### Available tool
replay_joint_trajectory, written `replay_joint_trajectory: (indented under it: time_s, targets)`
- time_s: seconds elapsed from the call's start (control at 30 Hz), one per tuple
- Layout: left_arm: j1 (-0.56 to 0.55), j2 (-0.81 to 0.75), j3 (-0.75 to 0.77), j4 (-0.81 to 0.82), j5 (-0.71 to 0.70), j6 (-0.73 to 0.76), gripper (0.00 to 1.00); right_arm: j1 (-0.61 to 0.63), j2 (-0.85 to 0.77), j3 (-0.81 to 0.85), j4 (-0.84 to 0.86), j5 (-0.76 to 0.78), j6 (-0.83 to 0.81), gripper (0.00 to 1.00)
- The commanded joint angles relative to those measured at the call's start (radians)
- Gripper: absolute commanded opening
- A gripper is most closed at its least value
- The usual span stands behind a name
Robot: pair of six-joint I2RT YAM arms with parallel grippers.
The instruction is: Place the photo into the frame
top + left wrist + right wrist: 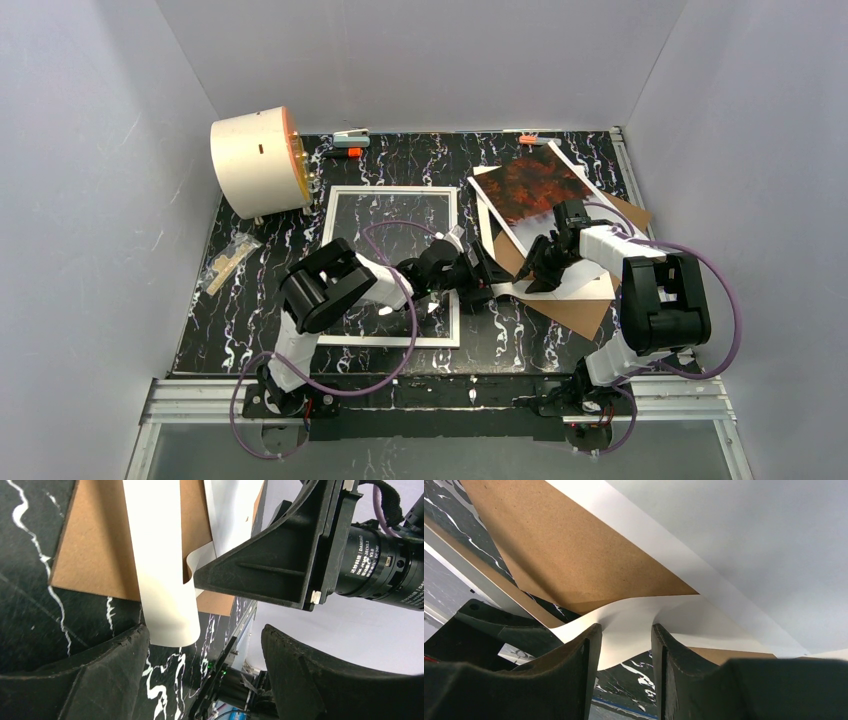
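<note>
Right gripper (625, 635): part open at a sheet (624, 615) corner, photo or mat unclear. Left gripper (205, 665): agape, empty. Photo (530, 185) outside frame (390, 190); insertion outstanding.

Bright, even light; wrist-cam fingers (574, 680) blurry, prob. defocus.

L gripper (202, 647) open, nothing btwn fingers (both at bottom edge). White sheet (160, 580) lies over brown board (95, 545), edge curled at R gripper (200, 577) tip; black marble table (30, 615).

black table (240, 335) veined white, white frame (390, 190), dark red-orange photo (530, 185), brown board (575, 312), cream drum (250, 160)
</note>
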Motion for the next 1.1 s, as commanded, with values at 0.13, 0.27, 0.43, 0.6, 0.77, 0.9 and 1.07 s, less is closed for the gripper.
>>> replay_joint_trajectory:
  time_s: [0.13,0.27,0.43,0.6,0.77,0.9,1.07]
  targets:
    - [-0.002,0.037,0.031,0.166,-0.027,-0.084,0.79,0.032,0.106,-0.097,0.039,0.004,-0.006,0.5]
    - [-0.003,0.059,0.007,0.278,-0.031,-0.198,0.78,0.03,0.115,-0.1,0.044,0.003,-0.003,0.5]
    - [-0.005,0.072,-0.038,0.42,-0.072,-0.302,0.78,0.027,0.124,-0.102,0.05,-0.002,-0.001,0.49]
    - [-0.006,0.05,-0.063,0.41,-0.118,-0.259,0.8,0.027,0.124,-0.102,0.051,-0.002,-0.002,0.49]
    - [-0.003,0.029,-0.015,0.204,-0.117,-0.141,0.8,0.023,0.124,-0.102,0.05,-0.003,-0.005,0.49]
    - [-0.003,-0.003,0.051,-0.025,-0.124,-0.057,0.72,0.021,0.125,-0.099,0.049,-0.002,-0.007,0.49]
    - [-0.003,-0.065,0.076,-0.271,-0.186,0.015,0.56,0.017,0.12,-0.089,0.043,0.006,-0.006,0.49]
